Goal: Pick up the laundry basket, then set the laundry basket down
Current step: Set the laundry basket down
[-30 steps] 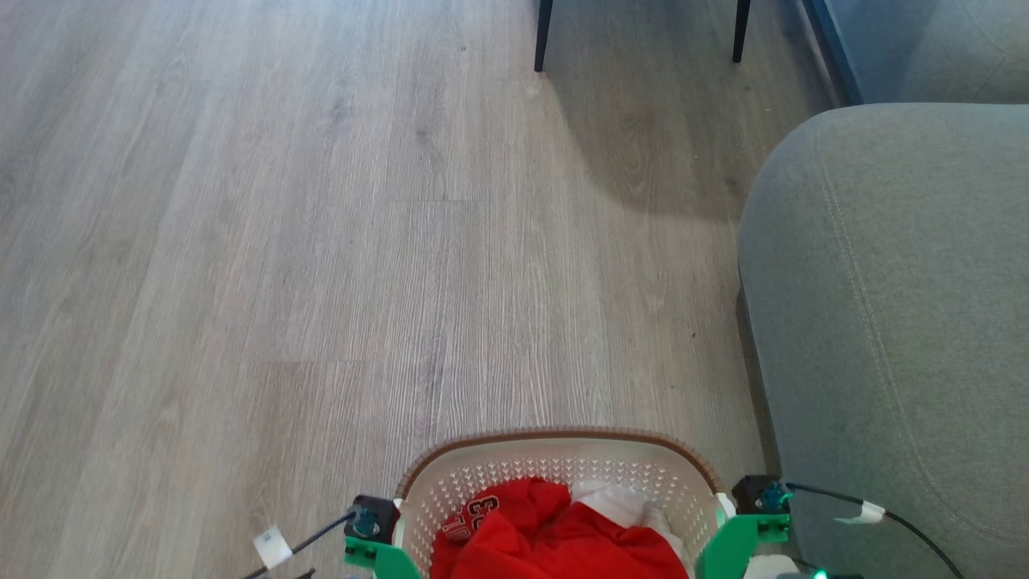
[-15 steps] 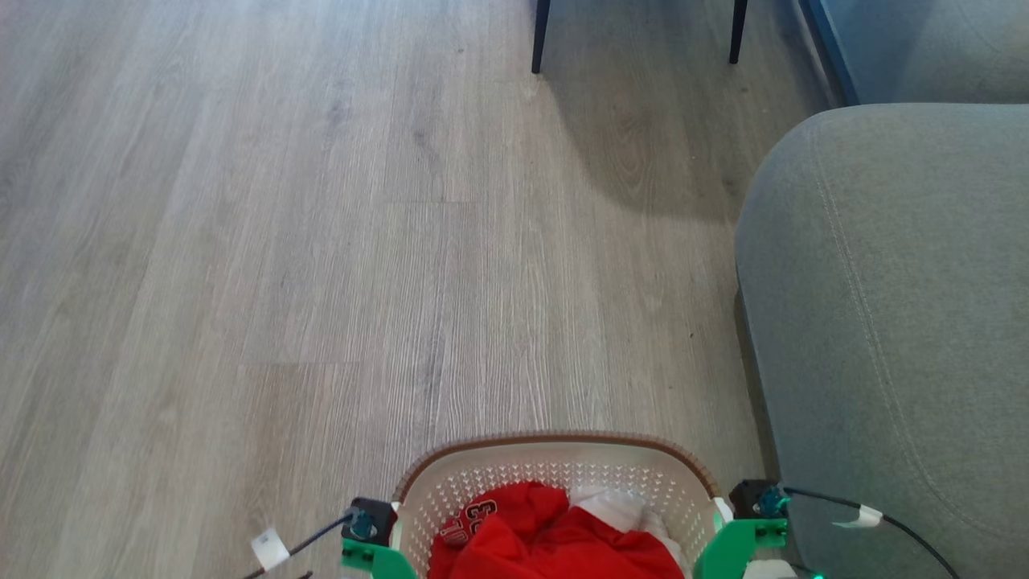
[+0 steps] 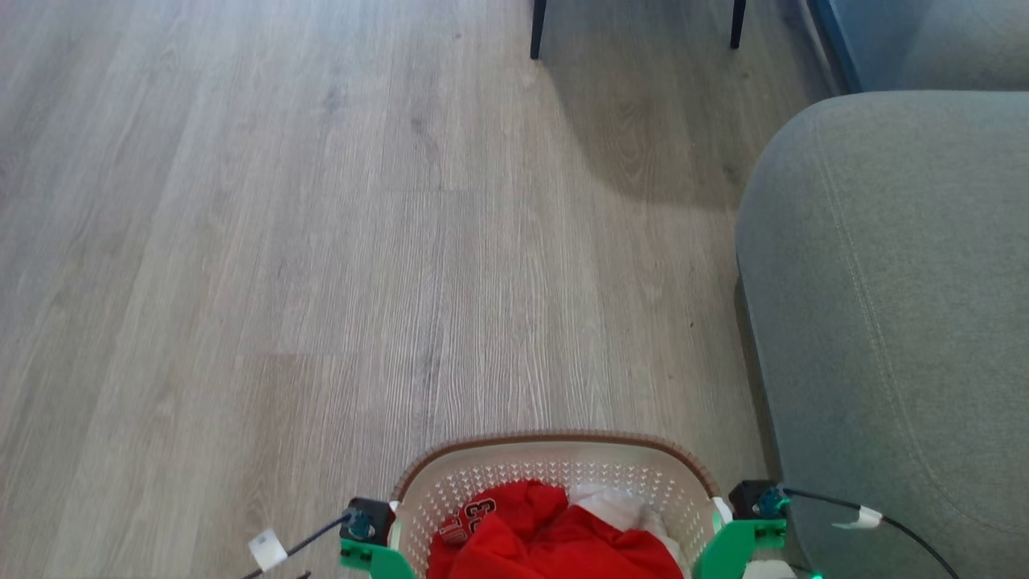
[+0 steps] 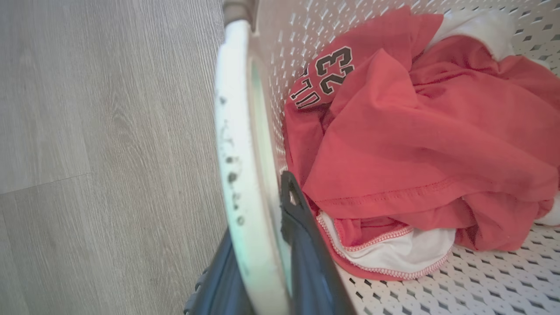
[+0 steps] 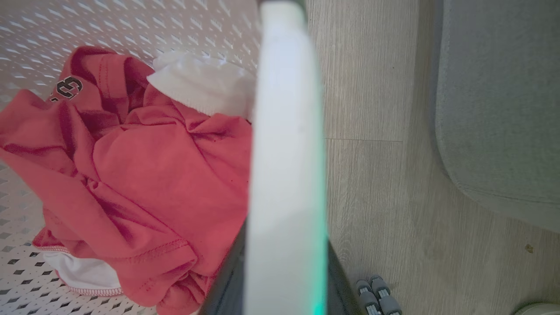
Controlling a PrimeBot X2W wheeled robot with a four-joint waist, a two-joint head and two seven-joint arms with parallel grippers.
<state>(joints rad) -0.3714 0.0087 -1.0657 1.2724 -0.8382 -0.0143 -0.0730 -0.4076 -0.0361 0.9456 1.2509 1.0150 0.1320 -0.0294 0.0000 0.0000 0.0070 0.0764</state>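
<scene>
Clamping the laundry basket (image 3: 555, 474) from both sides. With the left gripper (image 4: 258, 262), drawn in narrow on the white left handle (image 4: 238, 131). One dark finger (image 4: 306, 253) set inside against the perforated wall and the other outside, both pressed to the plastic with no gap showing. With the right gripper (image 5: 284, 284), likewise narrow on the white right handle (image 5: 286, 131), a dark finger along each side of it and the tips hidden behind the handle.

Held between the two grippers, reaching ahead of their green mounts (image 3: 374, 559) in the head view, brown rim at the end farthest from the robot. Placed just beside the grey sofa (image 3: 884, 322), on the robot's left of its rounded arm, apparently not touching it. Loaded with a crumpled red garment (image 4: 415, 131) printed with 23, and a white garment (image 5: 201, 83) tucked in on the side nearer the sofa. Set over grey wood-grain floor (image 3: 321, 241); cannot tell whether resting on it or lifted clear. Past the sofa's far end, two dark chair legs (image 3: 537, 28).
</scene>
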